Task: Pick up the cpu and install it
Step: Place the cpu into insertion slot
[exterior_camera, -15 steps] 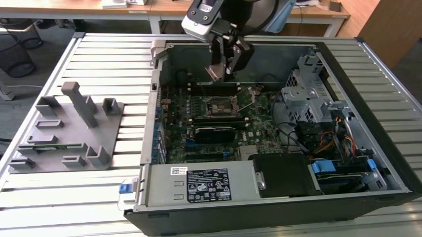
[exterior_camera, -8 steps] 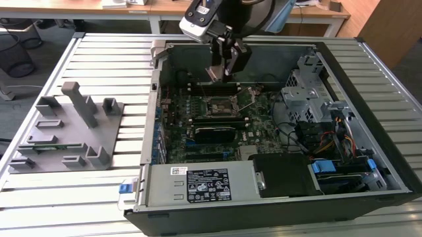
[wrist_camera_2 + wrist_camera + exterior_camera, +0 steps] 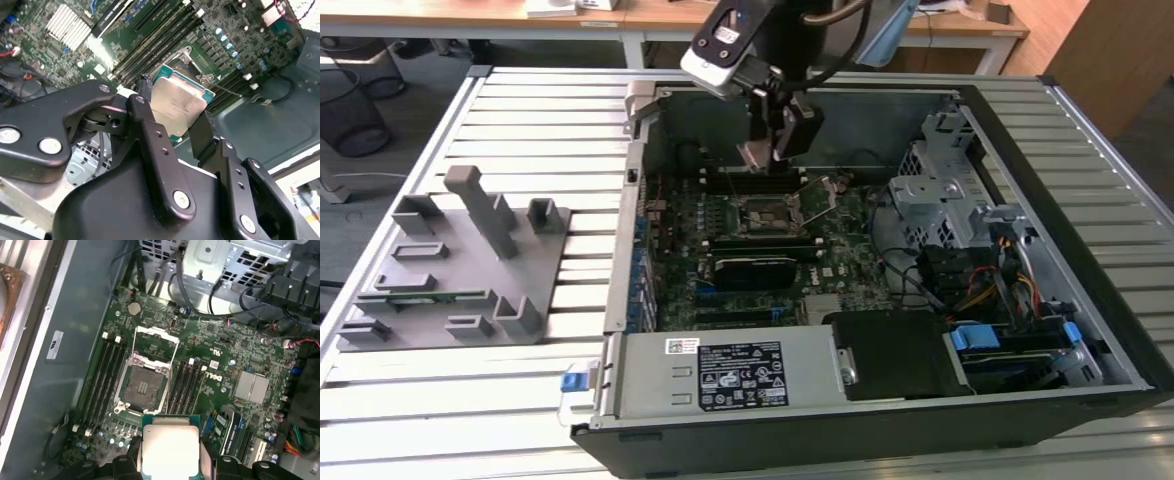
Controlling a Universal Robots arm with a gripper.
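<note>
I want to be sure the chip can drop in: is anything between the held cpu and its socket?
Nothing visible does. The hand grips the cpu above the motherboard; the socket lies open and bare, its retention frame flipped back to one side.

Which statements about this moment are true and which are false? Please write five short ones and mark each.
1. The gripper is shut on the cpu. True.
2. The socket on the motherboard is empty. True.
3. The cpu touches the socket. False: it hangs above the motherboard.
4. The computer case is closed. False: it lies open.
5. The grey fixture stands on the exterior view's right of the computer case. False: on its left.
</note>
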